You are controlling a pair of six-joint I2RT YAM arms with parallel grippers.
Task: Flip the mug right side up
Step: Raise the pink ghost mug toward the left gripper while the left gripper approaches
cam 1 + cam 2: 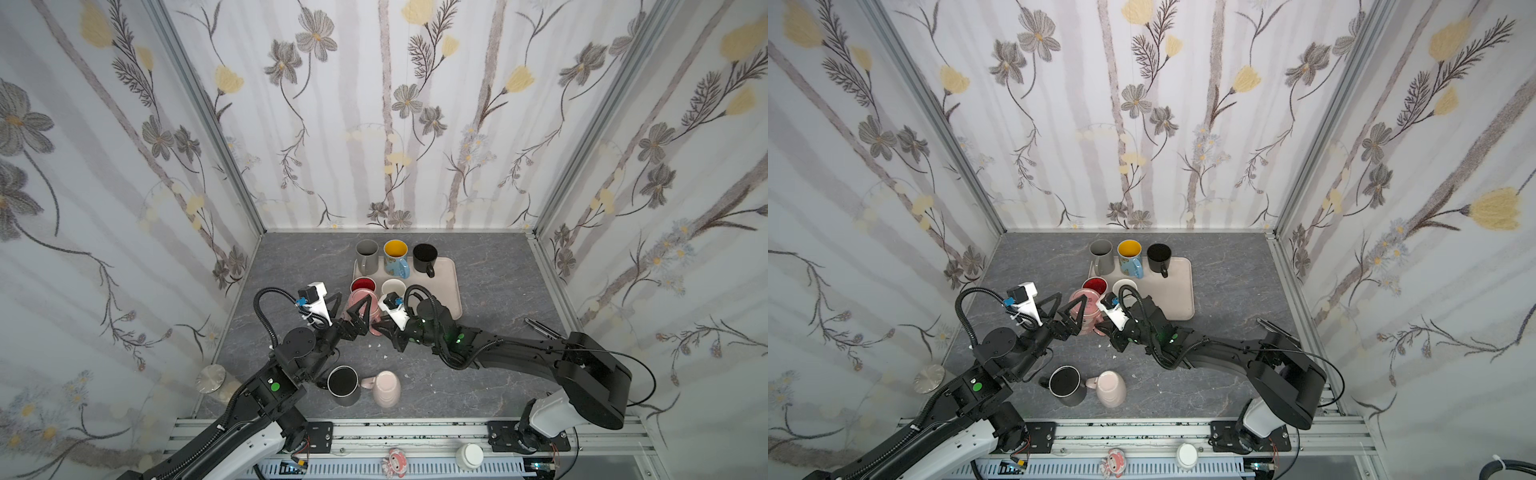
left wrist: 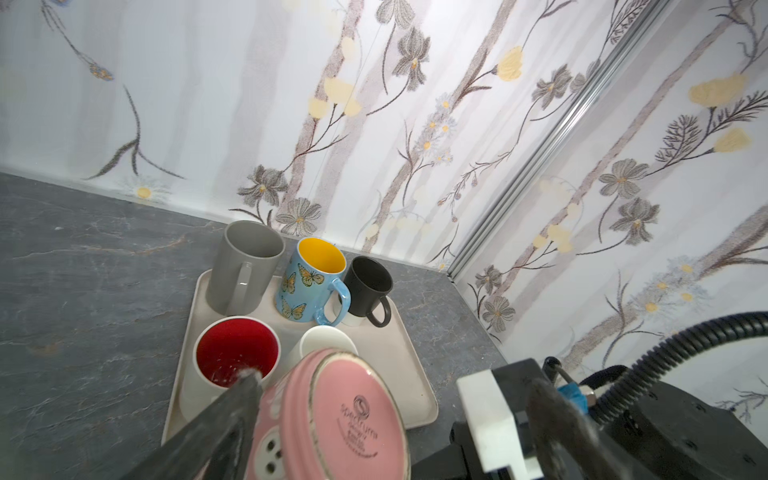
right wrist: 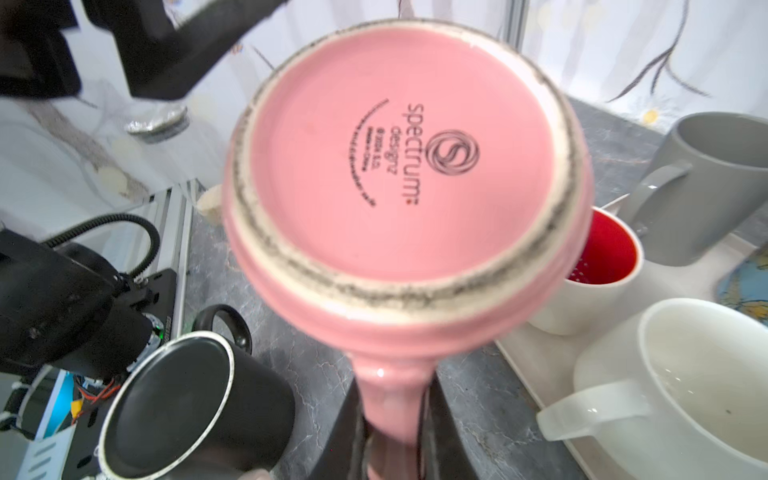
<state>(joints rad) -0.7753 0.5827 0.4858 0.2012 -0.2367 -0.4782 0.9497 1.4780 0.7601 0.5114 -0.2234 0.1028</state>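
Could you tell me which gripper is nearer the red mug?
Left. Left gripper, open around the pink mug, is beside the red mug; right gripper holds its handle, farther off.

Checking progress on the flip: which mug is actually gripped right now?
The pink mug, base showing: the right gripper is shut on its handle. No other mug is gripped.

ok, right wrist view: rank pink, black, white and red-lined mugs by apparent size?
1. pink mug, largest; also nearest the camera.
2. black mug and white mug: alike, both cropped, not ranked.
3. red-lined mug, partly hidden.
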